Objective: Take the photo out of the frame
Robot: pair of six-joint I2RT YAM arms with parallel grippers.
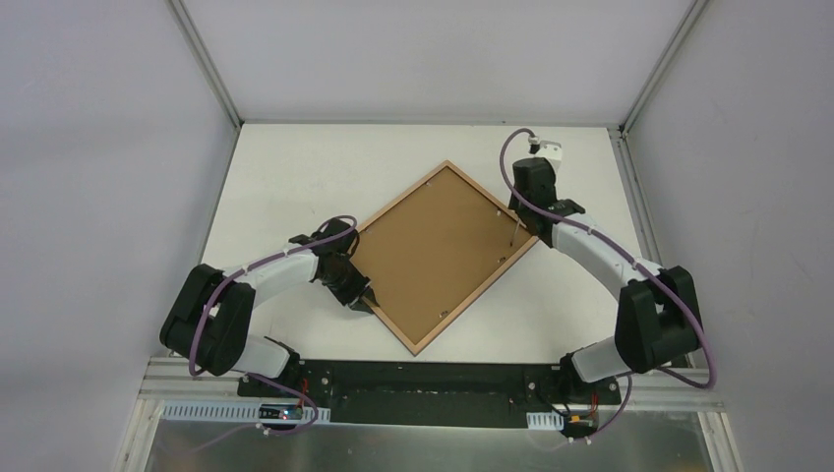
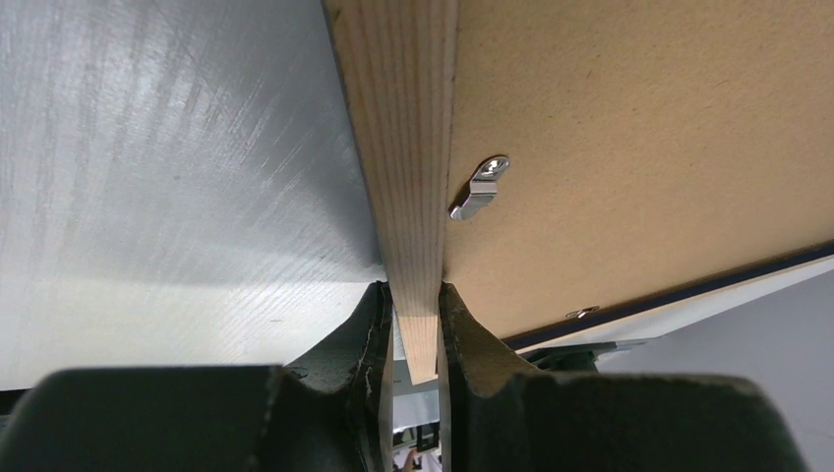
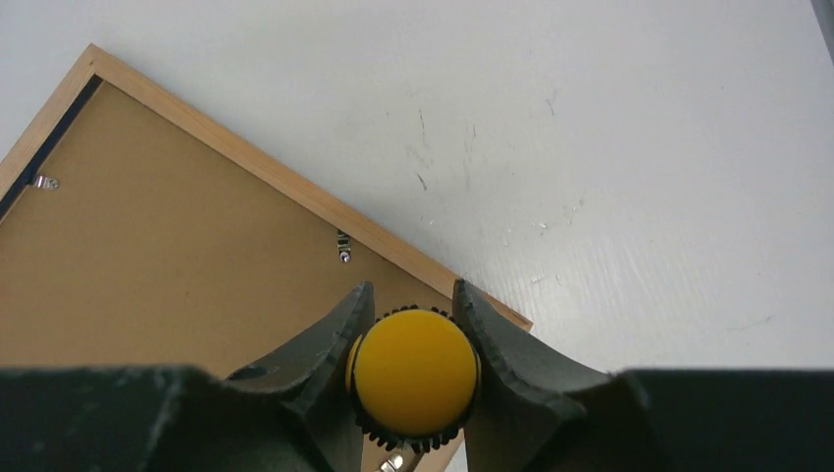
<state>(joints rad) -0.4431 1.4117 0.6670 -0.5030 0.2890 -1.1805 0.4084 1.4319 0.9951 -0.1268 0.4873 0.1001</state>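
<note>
The frame [image 1: 443,251] lies back-up on the table as a diamond, showing its light wood rim [image 2: 403,147] and brown backing board [image 2: 639,147]. The photo is hidden under that board. My left gripper [image 1: 366,295] is at the frame's lower-left edge and is shut on the rim [image 2: 415,290]. My right gripper [image 1: 521,211] hovers over the frame's right corner. It is shut [image 3: 412,287] on a yellow-capped tool handle [image 3: 416,372] with a black ribbed collar. The tool's thin shaft [image 1: 512,234] points down at the board.
Small metal turn clips [image 2: 479,187] [image 3: 342,246] sit along the inside of the rim. The white table [image 1: 295,177] is bounded by grey walls at the back and sides. The arm bases stand on a black rail [image 1: 423,379] at the near edge.
</note>
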